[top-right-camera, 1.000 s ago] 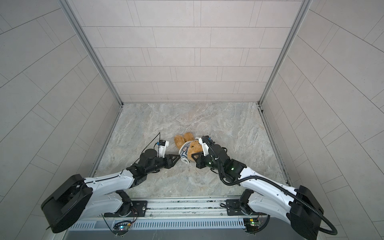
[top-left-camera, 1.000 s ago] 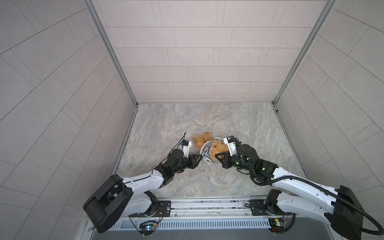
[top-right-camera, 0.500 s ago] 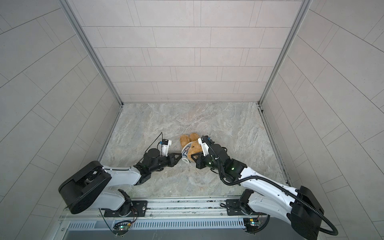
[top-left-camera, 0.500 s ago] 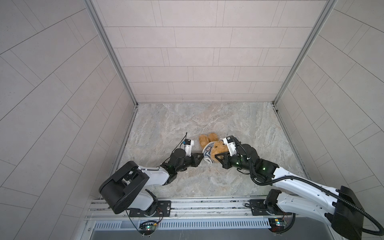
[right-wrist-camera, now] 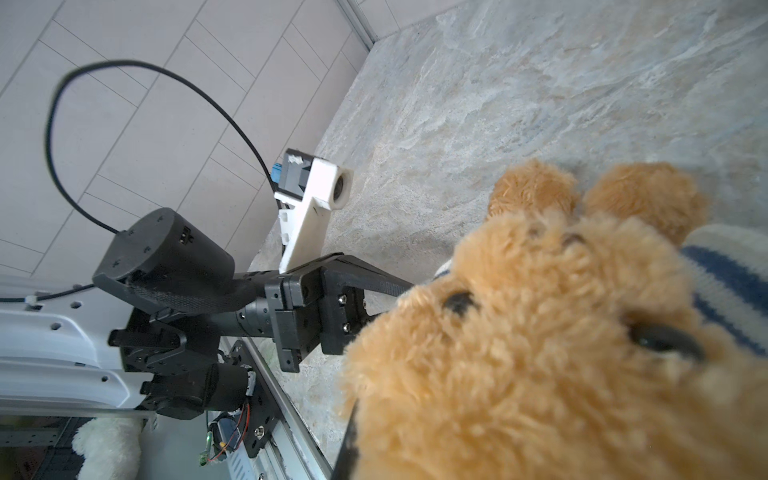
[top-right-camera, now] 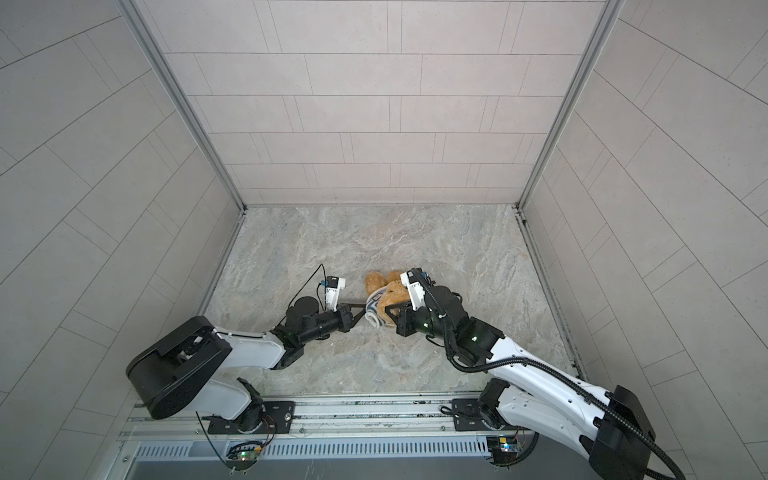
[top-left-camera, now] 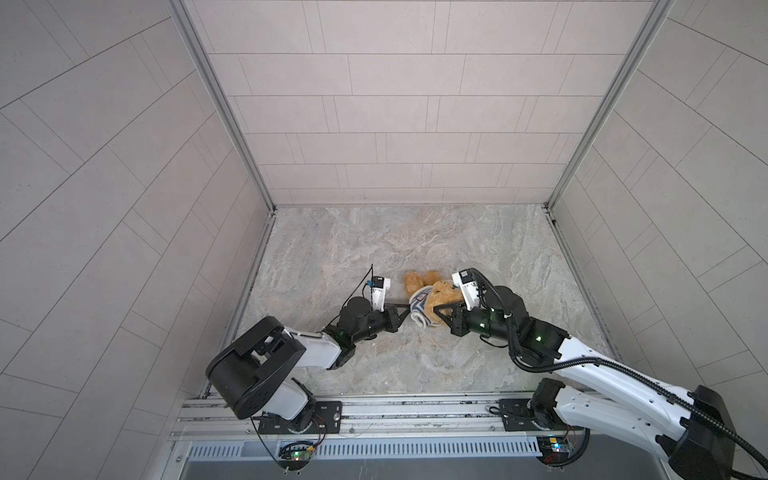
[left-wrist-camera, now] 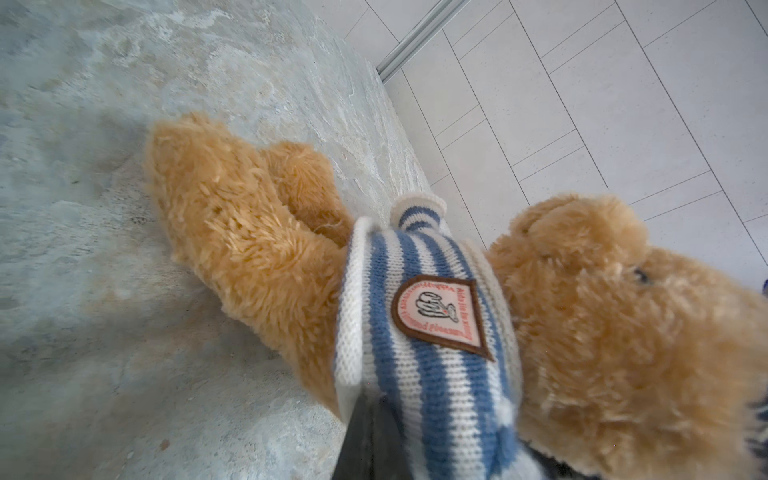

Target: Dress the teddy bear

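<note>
Teddy bear fluffy plush; shirt knit (ribbed); tabletop matt, stone-look.

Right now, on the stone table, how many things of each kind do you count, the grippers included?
teddy bear: 1
striped shirt: 1
grippers: 2, the left gripper and the right gripper
Total: 4

Grey-beige marbled surface, pale tiled walls on three sides. Teddy bear in blue-and-white striped shirt lies near front middle, legs on surface.
</note>
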Motion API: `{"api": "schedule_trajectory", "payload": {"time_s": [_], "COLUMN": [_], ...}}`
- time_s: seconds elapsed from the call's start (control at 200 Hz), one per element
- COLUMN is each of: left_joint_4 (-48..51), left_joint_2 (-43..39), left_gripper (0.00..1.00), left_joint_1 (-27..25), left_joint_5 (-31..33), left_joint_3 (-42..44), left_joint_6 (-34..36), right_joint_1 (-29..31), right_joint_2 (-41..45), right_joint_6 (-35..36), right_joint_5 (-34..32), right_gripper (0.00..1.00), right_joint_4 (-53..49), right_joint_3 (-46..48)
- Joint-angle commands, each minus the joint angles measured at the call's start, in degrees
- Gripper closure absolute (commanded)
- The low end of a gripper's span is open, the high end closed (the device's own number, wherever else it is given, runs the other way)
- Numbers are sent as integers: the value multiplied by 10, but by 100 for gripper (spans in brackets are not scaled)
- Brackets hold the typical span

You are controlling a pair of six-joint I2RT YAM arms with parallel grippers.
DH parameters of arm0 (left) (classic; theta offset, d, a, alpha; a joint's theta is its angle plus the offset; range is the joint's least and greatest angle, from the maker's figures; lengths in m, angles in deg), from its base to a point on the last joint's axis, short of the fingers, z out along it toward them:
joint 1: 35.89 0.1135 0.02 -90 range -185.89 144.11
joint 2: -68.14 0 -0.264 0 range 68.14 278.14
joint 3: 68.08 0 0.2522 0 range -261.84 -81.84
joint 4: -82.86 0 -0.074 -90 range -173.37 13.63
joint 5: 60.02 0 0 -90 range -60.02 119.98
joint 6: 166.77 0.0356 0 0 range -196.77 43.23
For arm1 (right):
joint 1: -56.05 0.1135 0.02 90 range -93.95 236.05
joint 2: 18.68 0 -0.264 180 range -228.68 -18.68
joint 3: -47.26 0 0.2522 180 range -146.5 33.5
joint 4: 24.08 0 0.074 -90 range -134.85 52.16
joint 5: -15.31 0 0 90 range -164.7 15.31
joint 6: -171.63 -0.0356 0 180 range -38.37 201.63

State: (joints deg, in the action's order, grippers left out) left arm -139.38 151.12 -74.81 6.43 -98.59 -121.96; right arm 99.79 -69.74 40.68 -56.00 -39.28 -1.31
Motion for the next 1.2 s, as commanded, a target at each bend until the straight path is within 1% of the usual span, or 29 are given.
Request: {"api": "schedule_trajectory", "payload": {"time_s": [0.0,0.105,0.165,0.24,0.315,0.345,0.41,0.436,0.481,0.566,0.766,0.866,1.001,1.046,1.116,1.191], "left_joint_4": [24,34,56,89,113,129,175,190,209,208,206,231,233,229,221,221], "left_joint_2": [-33,-70,-97,-140,-187,-208,-248,-261,-280,-307,-354,-376,-404,-411,-418,-424], "left_gripper": [100,100,100,100,100,94,78,73,68,64,62,61,58,60,68,70], "left_joint_1": [17,39,45,45,29,19,-5,-12,-23,-33,-35,-35,-35,-35,-35,-35], "left_joint_5": [10,6,2,-9,-37,-46,-57,-58,-56,-59,-64,-53,-35,-36,-40,-41], "left_joint_3": [15,33,37,34,27,23,9,5,0,0,-12,-21,-18,-20,-25,-32], "left_joint_6": [-2,-8,-6,7,20,29,51,59,65,65,61,65,62,60,54,49], "right_joint_1": [-10,-24,-31,-38,-40,-40,-40,-40,-40,-41,-41,-41,-41,-41,-41,-41], "right_joint_2": [30,47,55,59,60,60,59,59,61,67,56,52,49,49,52,58], "right_joint_6": [10,10,11,11,12,11,9,7,1,-24,-43,-60,-83,-85,-84,-88], "right_joint_5": [30,44,50,59,62,62,65,67,73,92,129,145,161,164,163,162], "right_gripper": [100,100,100,100,100,100,100,100,100,100,100,100,100,100,100,100], "right_joint_4": [13,2,-8,-12,-15,-14,-8,-3,11,70,114,148,192,192,190,195], "right_joint_3": [-31,-37,-40,-44,-48,-49,-52,-53,-54,-47,-78,-80,-76,-77,-74,-66]}}
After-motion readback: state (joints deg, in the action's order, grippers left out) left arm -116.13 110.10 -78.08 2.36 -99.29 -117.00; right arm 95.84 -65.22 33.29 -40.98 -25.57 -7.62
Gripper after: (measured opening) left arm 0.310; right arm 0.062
